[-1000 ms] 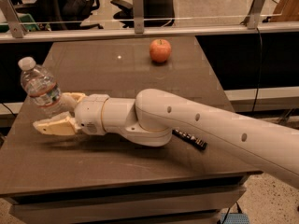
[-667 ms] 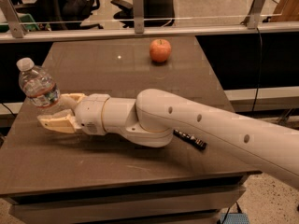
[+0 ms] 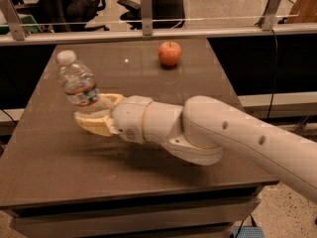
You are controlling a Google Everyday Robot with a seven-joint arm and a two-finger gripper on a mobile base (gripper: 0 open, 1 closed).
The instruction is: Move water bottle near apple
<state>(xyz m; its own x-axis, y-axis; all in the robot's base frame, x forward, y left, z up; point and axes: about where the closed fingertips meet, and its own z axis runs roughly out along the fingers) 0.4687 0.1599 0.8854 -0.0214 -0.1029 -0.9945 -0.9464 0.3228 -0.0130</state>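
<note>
The water bottle [image 3: 76, 81], clear with a white cap and a red-banded label, is held by its lower end, tilted to the left and lifted above the left part of the brown table [image 3: 54, 152]. My gripper [image 3: 92, 109] is shut on the bottle's base, with cream fingers [image 3: 94, 125] on either side of it. The red-orange apple [image 3: 170, 53] sits at the far middle of the table, well away to the upper right of the bottle. My white arm [image 3: 208, 130] reaches in from the right.
A glass railing with metal posts [image 3: 145, 5] runs behind the table, with office chairs beyond it. The table's right edge [image 3: 233, 95] drops to a dark gap. My arm covers the table's middle right.
My gripper has carried the water bottle to the right and slightly up, towards the table's middle. The apple has not moved.
</note>
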